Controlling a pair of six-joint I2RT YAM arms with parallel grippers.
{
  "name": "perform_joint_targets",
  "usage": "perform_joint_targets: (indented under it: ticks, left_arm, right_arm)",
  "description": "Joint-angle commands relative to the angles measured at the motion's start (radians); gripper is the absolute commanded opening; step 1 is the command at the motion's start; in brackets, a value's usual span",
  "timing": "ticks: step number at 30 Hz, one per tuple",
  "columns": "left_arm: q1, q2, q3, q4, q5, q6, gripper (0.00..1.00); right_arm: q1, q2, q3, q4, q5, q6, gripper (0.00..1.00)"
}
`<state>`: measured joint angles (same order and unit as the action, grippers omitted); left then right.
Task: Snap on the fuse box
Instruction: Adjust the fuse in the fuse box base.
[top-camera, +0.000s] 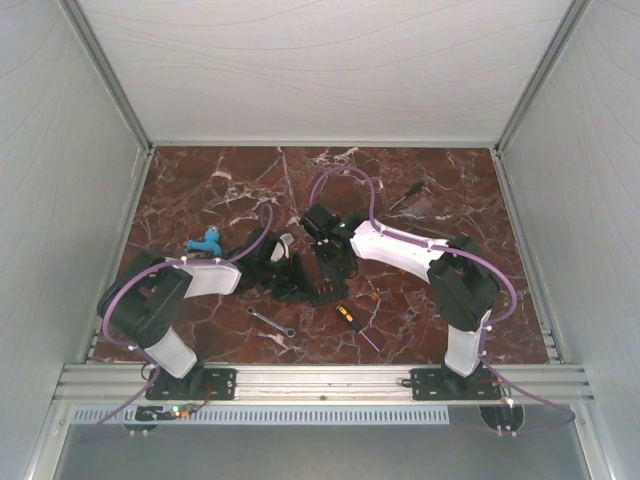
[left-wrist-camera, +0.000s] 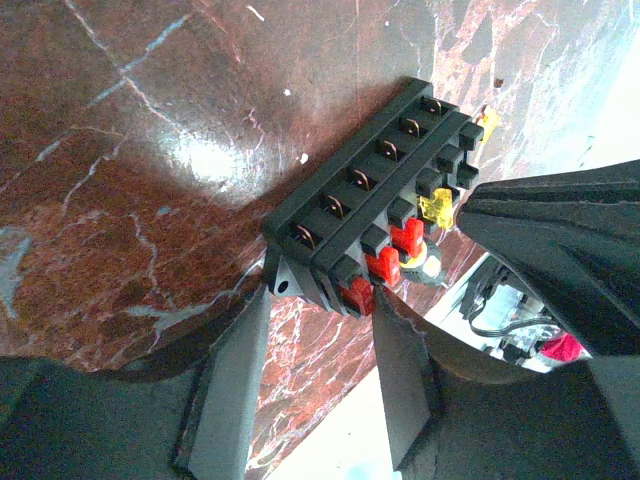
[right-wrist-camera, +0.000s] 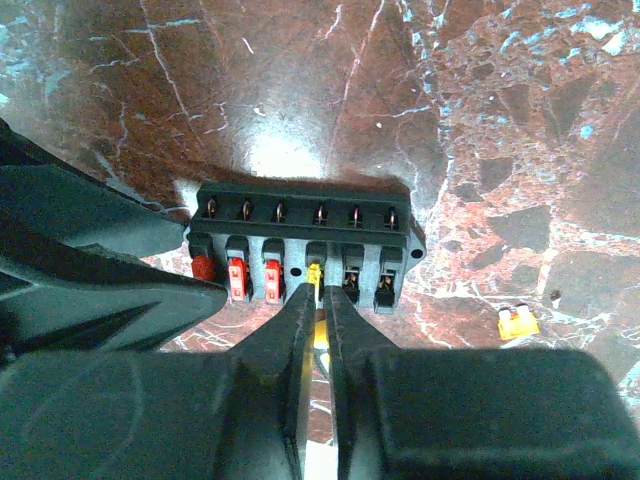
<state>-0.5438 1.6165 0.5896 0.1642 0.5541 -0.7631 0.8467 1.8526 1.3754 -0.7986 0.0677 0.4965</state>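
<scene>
The fuse box (left-wrist-camera: 365, 195) is a black block lying on the marble table, also seen in the right wrist view (right-wrist-camera: 300, 235) and, largely hidden by the grippers, in the top view (top-camera: 308, 283). It holds three red fuses (right-wrist-camera: 236, 277). My left gripper (left-wrist-camera: 322, 300) straddles the box's near end, its fingertips (left-wrist-camera: 385, 310) against its sides. My right gripper (right-wrist-camera: 318, 290) is shut on a yellow fuse (right-wrist-camera: 316, 273) at the fourth slot. Two slots to its right look empty. No cover shows.
A loose orange fuse (right-wrist-camera: 517, 323) lies on the table right of the box. A silver wrench (top-camera: 270, 322) and a yellow-and-black screwdriver (top-camera: 345, 315) lie near the front. A blue object (top-camera: 205, 240) lies left, a dark tool (top-camera: 405, 197) at back right.
</scene>
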Motion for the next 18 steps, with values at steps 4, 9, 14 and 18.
perform_joint_targets:
  ticks: [4, 9, 14, 18]
  left_arm:
    - [0.001, -0.001, -0.001, -0.016, -0.008, 0.002, 0.46]
    - [0.001, 0.001, -0.002, -0.015, -0.006, 0.002, 0.46]
    - [0.001, -0.001, -0.004, -0.015, -0.007, 0.002, 0.46]
    - [0.001, -0.001, -0.005, -0.014, -0.007, 0.002, 0.45]
  right_arm:
    - [0.002, 0.007, 0.034, -0.023, -0.008, 0.015, 0.04]
    - [0.007, 0.025, 0.044, -0.039, -0.025, 0.007, 0.03]
    - [0.015, 0.031, 0.056, -0.044, -0.025, 0.005, 0.02]
    - [0.015, 0.051, 0.07, -0.074, -0.004, 0.011, 0.03]
